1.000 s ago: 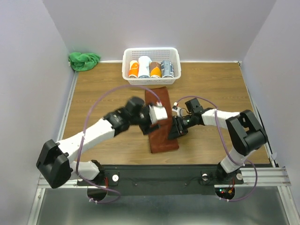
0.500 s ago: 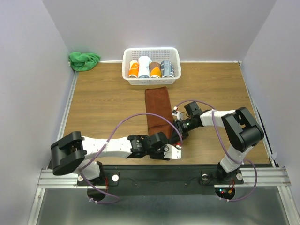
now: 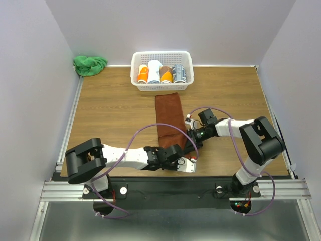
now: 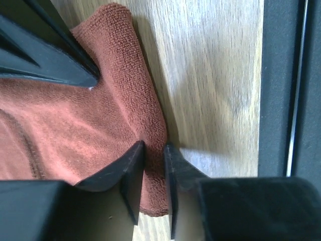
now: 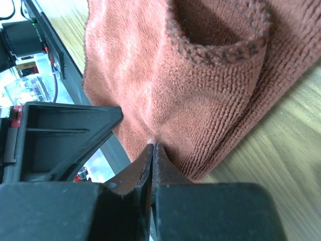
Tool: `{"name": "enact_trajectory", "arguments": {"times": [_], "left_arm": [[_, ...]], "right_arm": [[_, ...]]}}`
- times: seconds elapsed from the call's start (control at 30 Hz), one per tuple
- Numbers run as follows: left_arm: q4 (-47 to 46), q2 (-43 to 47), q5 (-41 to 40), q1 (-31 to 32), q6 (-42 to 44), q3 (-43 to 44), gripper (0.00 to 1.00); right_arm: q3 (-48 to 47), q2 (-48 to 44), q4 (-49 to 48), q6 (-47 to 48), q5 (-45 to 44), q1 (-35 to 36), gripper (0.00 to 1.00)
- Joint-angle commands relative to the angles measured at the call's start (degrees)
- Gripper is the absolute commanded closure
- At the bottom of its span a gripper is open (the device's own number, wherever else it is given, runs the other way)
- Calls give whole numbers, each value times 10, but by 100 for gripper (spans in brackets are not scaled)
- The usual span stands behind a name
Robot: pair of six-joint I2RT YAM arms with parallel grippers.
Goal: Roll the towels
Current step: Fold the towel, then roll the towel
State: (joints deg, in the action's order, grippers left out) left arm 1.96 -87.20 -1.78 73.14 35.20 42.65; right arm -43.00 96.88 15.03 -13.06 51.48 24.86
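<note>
Layout, top view. On the table (image 3: 115,105): a basket (image 3: 161,53) at the far edge, centre, with four rolls (image 3: 160,74) side by side in it. The towel (image 3: 168,113) lies lengthwise just before the basket, with the left gripper (image 4: 154,150) at its near end and the right gripper (image 5: 152,146) at its right edge. The second towel (image 3: 90,64) lies in the far left corner.

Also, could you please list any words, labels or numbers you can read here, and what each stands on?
No text can be read in any view.
The grey-patterned roll in the white basket bears a print, too small to tell whether it is lettering.
The reddish-brown towel and the table show none.
</note>
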Motion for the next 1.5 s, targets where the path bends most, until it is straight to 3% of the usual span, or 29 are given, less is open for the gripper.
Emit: {"name": "enact_trajectory", "arguments": {"times": [0.0,0.17,0.4,0.7,1.0,1.2,1.47], "left_arm": [[-3,-2,14,4,5,3,85],[46,20,70,4,2,13,100],[87,34,122,-2,-9,37,100],[154,17,199,-86,-16,125,100],[167,-17,218,-153,15,170,100],[181,-16,234,-164,36,174,100],[182,-10,245,-175,38,177,100]], "right_arm": [[-24,-37,3,12,6,6,98],[-93,-83,4,7,-15,6,98],[-118,-17,6,21,-33,6,96],[-69,30,9,42,1,9,99],[-61,29,14,50,2,10,99],[-136,4,44,55,-13,9,98],[-190,21,53,59,-37,9,89]]}}
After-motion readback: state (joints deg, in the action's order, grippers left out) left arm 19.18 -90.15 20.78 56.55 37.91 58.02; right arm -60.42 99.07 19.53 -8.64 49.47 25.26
